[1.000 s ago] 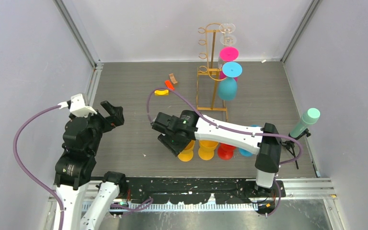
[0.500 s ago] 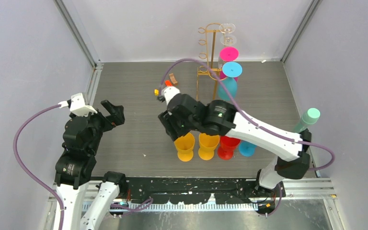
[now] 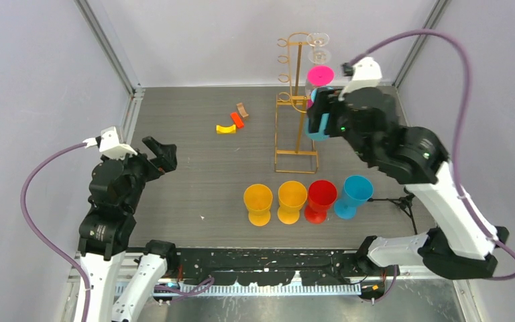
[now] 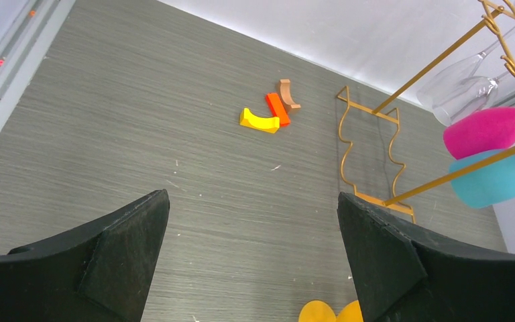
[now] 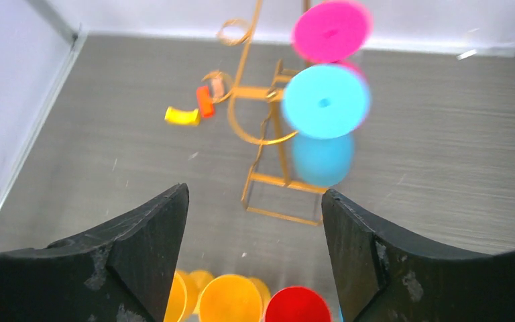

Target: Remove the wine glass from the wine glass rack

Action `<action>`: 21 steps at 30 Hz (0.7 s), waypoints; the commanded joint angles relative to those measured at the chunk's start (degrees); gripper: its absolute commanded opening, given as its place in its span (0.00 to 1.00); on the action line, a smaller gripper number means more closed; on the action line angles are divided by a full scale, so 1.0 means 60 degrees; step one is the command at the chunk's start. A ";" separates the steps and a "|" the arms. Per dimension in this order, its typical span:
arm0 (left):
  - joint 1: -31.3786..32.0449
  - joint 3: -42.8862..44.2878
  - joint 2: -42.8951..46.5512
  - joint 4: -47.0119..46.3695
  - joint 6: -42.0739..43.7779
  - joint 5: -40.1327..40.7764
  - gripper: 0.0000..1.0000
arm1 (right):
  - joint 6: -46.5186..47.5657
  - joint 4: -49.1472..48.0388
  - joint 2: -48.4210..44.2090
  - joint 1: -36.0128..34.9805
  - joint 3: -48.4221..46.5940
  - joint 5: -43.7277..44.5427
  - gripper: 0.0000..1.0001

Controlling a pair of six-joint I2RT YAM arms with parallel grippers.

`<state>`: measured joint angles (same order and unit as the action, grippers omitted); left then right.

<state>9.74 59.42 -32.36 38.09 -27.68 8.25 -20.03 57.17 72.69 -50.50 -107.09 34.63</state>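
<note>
The gold wire wine glass rack point(image 3: 298, 80) stands at the back middle of the table. It also shows in the left wrist view point(image 4: 442, 59) and the right wrist view point(image 5: 285, 182). Clear glasses point(image 3: 318, 40), a pink wine glass point(image 3: 320, 75) and a blue wine glass point(image 3: 320, 136) hang upside down on its right side. My right gripper point(image 3: 315, 111) is open and empty, raised just right of the rack at the blue glass, partly hiding it. In its wrist view point(image 5: 255, 193) the blue foot point(image 5: 326, 100) lies ahead. My left gripper point(image 3: 163, 153) is open and empty at the left point(image 4: 253, 196).
Two yellow glasses point(image 3: 259, 201), a red one point(image 3: 321, 198) and a blue one point(image 3: 354, 194) stand in a row near the front. Small yellow point(image 3: 226, 129), orange point(image 3: 237, 119) and brown point(image 3: 242, 109) blocks lie left of the rack. Walls close in the back and sides.
My right arm rose from beside the yellow glasses and swung back and right to the rack's hanging glasses. The left arm barely moved.
</note>
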 commanded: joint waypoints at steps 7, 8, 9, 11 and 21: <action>0.0003 0.0021 -0.0332 -0.0625 -0.0245 -0.0742 0.99 | 0.0637 -0.0476 0.0110 0.2240 -0.0738 0.0134 0.87; 0.0001 0.0028 -0.0320 -0.0621 -0.0247 -0.0765 0.99 | 0.0626 -0.0461 0.0216 0.2472 -0.0854 -0.0516 0.87; 0.0014 0.0025 -0.0318 -0.0622 -0.0269 -0.0773 0.99 | 0.0580 -0.0413 0.0468 0.2994 -0.0944 -0.1294 0.88; 0.0001 0.0038 -0.0296 -0.0584 -0.0263 -0.0799 0.99 | 0.0527 -0.0367 0.0850 0.3705 -0.1204 -0.2396 0.88; 0.0003 0.0053 -0.0373 -0.0524 -0.0271 -0.0919 1.00 | 0.0089 -0.0168 0.1913 0.6327 -0.1801 -0.6741 0.88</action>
<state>9.74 59.42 -34.30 37.04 -29.36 3.75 -18.17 56.29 85.25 -16.29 -114.02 7.81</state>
